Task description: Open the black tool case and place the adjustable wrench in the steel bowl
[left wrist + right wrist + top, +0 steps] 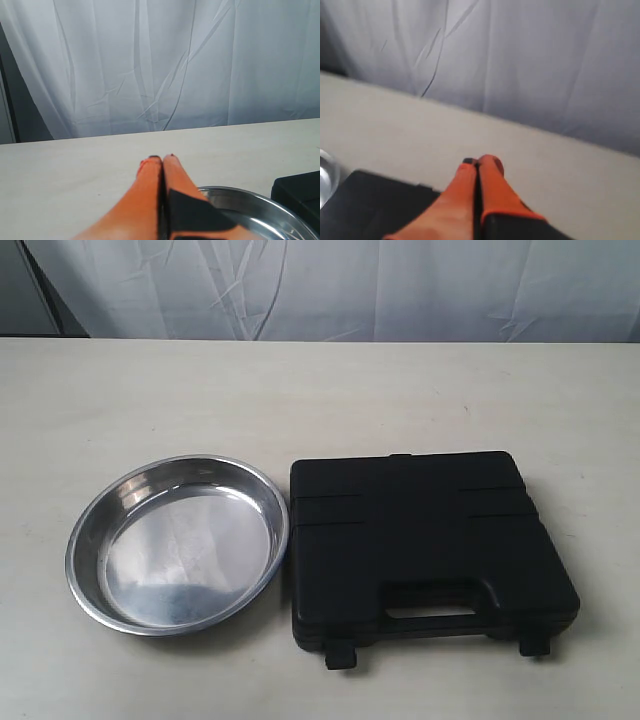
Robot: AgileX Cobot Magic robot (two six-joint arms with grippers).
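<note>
The black tool case (425, 545) lies closed on the table at centre right, its handle slot and two latches toward the near edge. Just left of it sits the steel bowl (178, 542), with nothing in it. The adjustable wrench is hidden. Neither arm shows in the exterior view. In the left wrist view my left gripper (161, 159) has its orange fingers pressed together, shut and holding nothing, above the bowl's rim (260, 202); a case corner (300, 192) shows beside it. My right gripper (479, 161) is likewise shut on nothing, above the case (370, 205).
A white curtain (330, 285) hangs behind the table's far edge. The pale tabletop (300, 400) stretches behind the bowl and case.
</note>
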